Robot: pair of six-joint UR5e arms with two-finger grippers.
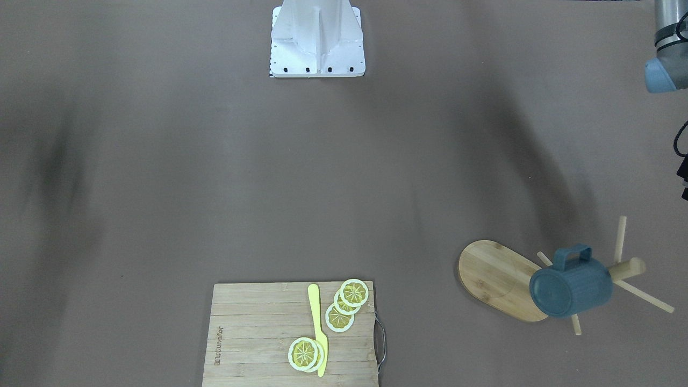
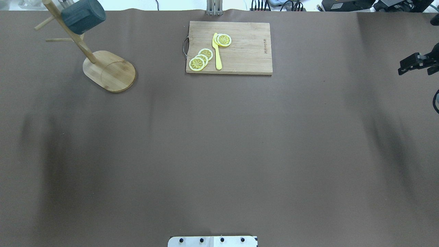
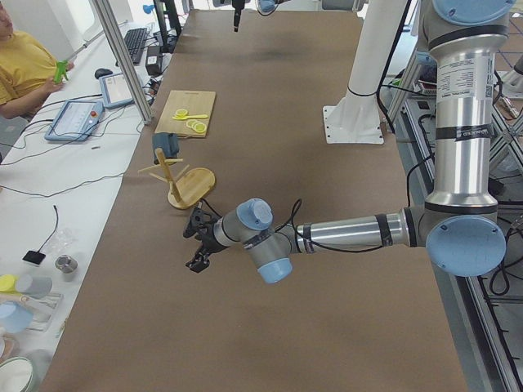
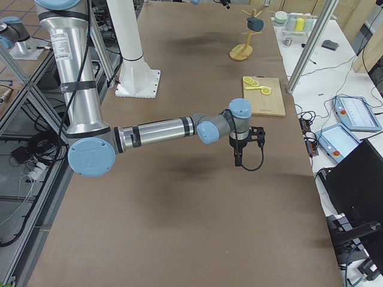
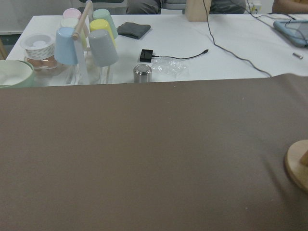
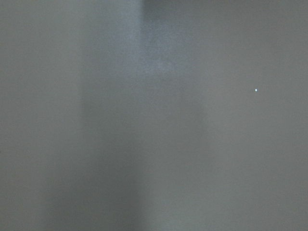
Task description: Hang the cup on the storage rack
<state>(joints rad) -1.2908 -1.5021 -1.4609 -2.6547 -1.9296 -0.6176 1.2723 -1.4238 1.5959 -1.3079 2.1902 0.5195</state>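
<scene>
The dark blue-grey cup point(image 1: 571, 287) sits mouth-first over a peg of the bamboo storage rack point(image 1: 497, 279), with no gripper touching it. Both also show in the overhead view, cup point(image 2: 83, 15) and rack point(image 2: 109, 70), at the table's far left. In the left side view my left gripper point(image 3: 196, 247) hovers over the table, short of the rack point(image 3: 192, 186); I cannot tell its state. My right gripper point(image 2: 411, 65) is at the overhead view's right edge, far from the rack; its jaws are unclear. The rack's base edge point(image 5: 298, 166) shows in the left wrist view.
A slatted cutting board point(image 2: 229, 47) with lemon slices and a yellow knife point(image 2: 216, 51) lies at the far middle. The robot's white base point(image 1: 317, 40) stands at the near side. A side table holds pastel cups point(image 5: 84, 41) beyond the left end.
</scene>
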